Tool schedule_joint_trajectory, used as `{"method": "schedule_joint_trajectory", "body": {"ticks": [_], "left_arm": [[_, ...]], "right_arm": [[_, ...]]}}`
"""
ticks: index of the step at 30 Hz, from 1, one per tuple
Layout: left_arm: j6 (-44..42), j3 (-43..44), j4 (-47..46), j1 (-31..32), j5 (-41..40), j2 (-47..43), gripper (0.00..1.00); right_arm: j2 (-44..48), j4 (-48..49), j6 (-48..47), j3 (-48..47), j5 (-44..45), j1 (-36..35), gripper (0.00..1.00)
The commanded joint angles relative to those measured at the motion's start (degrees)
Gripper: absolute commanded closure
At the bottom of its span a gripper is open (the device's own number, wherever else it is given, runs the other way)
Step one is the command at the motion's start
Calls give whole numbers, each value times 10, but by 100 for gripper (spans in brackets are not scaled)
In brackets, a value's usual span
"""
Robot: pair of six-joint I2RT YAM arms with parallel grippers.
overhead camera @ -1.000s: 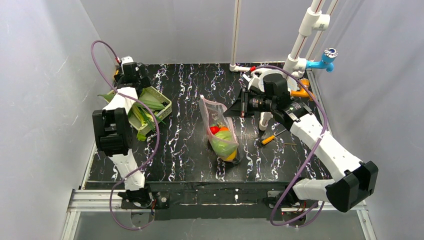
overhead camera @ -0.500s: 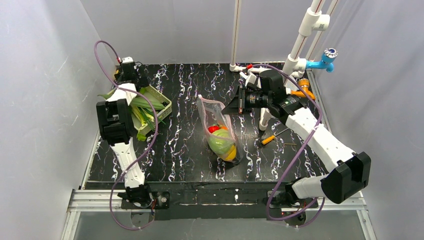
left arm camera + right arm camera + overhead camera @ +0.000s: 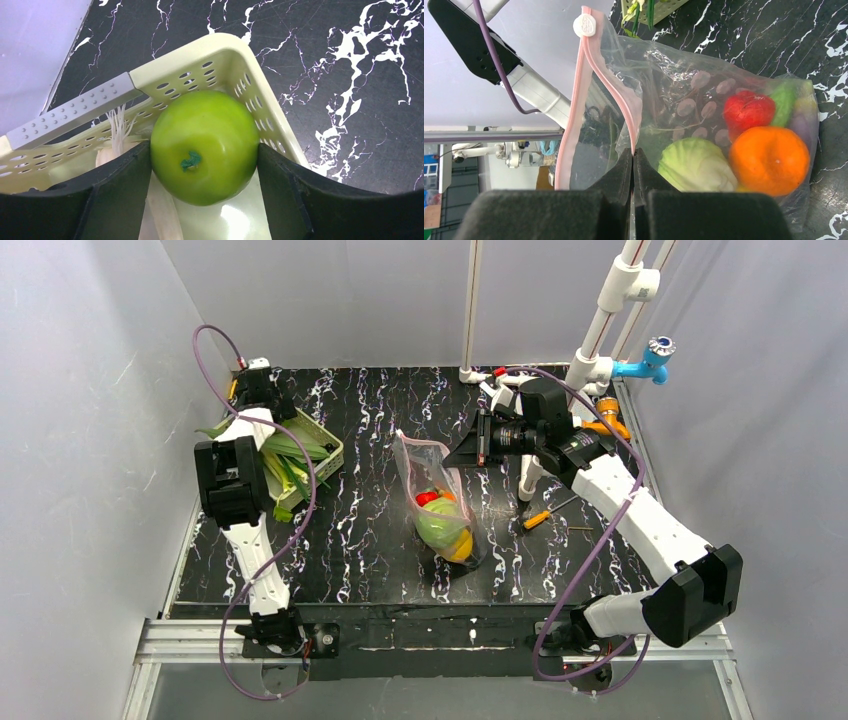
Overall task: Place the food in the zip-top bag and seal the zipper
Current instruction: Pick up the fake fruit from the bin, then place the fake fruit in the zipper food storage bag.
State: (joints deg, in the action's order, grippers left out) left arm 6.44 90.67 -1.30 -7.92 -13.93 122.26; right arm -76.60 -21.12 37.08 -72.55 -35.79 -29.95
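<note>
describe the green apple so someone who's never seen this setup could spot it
Find the pale slatted basket at the far left of the black marbled table. Over its corner, the left tool is shut on a green apple. Unlike the long leafy greens in the basket, it is a smooth, glossy ball with a small dark green stem mark.

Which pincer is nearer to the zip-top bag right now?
Right. The right pincer is shut on the zip-top bag at its pink mouth edge. The left pincer is far off to the bag's left, over the basket, gripping a green apple.
</note>
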Motion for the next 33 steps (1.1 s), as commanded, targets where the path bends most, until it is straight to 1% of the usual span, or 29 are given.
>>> {"method": "schedule_joint_trajectory", "body": {"ticks": [1,8,11,13,18,21,23,25,28,30,31,32,33], "left_arm": [[-30,-2,-3,-5,-1,-62,56],[-17,-34,-3,-4,16,-151,63],[18,-54,9,-4,38,-199,65],[53,-73,24,-5,68,-233,67],[155,-121,35,-5,178,-319,67],[259,-156,27,-3,288,-361,68],[326,-192,-12,5,377,-384,68],[374,-228,-51,26,451,-405,68],[402,-275,-82,68,529,-457,67],[404,-309,-107,135,564,-512,66],[398,-324,-88,161,556,-562,66],[386,-354,-103,214,518,-635,67],[383,-373,-118,268,496,-678,66]], "right_arm": [[0,5,10,-29,3,8,99],[8,3,10,-26,6,7,99],[12,1,6,-23,13,8,99],[15,-4,4,-23,18,8,99],[23,-4,4,-14,24,7,99],[33,2,11,-6,26,7,99],[43,8,15,3,29,6,99],[53,12,20,11,34,5,99],[72,16,21,27,45,2,99],[84,18,23,46,53,2,99],[90,19,26,53,58,2,99],[97,24,30,65,65,1,99],[102,27,33,68,72,0,99]]}}
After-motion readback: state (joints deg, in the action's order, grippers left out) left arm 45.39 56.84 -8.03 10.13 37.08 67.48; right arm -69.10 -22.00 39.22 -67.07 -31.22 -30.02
